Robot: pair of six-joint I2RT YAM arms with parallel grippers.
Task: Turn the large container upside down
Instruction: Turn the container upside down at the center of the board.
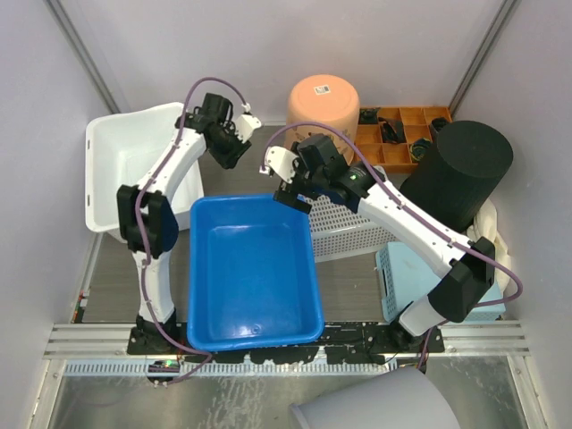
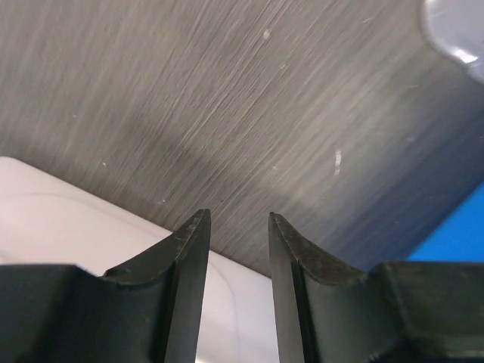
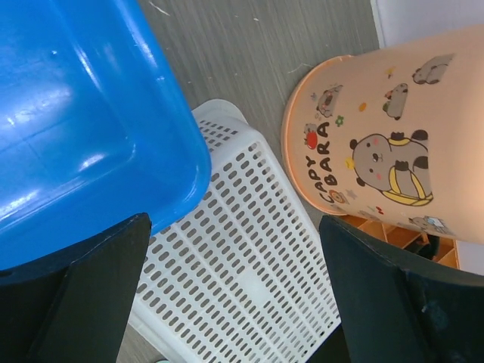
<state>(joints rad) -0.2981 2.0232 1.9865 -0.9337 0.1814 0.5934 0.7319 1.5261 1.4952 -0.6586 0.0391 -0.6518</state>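
The large blue tub (image 1: 255,268) stands upright and empty on the table between the arms. Its corner shows in the right wrist view (image 3: 76,113) and a sliver in the left wrist view (image 2: 461,234). My right gripper (image 1: 290,188) hangs wide open and empty over the tub's far right corner, above the white perforated basket (image 3: 249,287). My left gripper (image 1: 231,147) is beyond the tub's far left corner, by the white bin's right rim. Its fingers (image 2: 193,257) stand a narrow gap apart with nothing between them.
A white bin (image 1: 125,170) stands at the left. The perforated basket (image 1: 349,228) touches the tub's right side. An upturned orange bucket (image 1: 323,103), an orange organizer tray (image 1: 402,130), a black cylinder (image 1: 460,170) and a light blue box (image 1: 398,277) crowd the right. A grey bin (image 1: 375,407) sits below the rail.
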